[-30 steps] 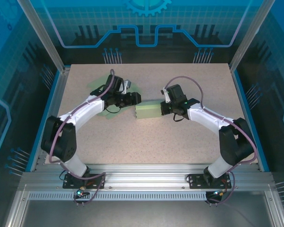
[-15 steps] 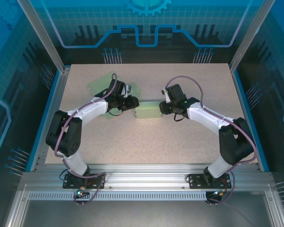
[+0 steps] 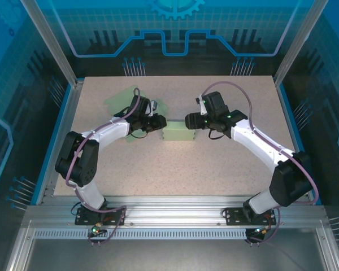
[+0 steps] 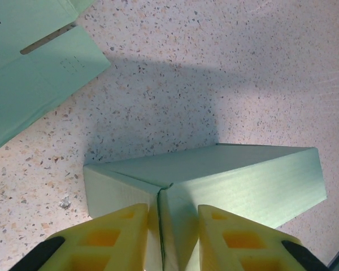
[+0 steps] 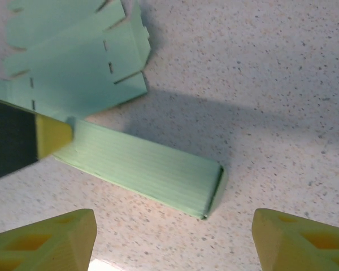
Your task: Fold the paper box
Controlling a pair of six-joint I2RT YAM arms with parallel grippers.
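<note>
Left gripper [image 4: 170, 212] part open at one end of the paper box [image 4: 248, 178] - mid-table, as I see it from the remote controls.

On my overhead feed the pale green box lies on the speckled table [image 3: 214, 169] between the two arms. The left gripper's yellow fingers [image 4: 110, 237] are part open at the folded end nearest them. The right gripper [image 5: 172, 220] hangs above the opposite end, fingers spread wide, gripping nothing. A flat sheet [image 4: 28, 73] of the same green card lies near the left wrist - not in either gripper.
</note>
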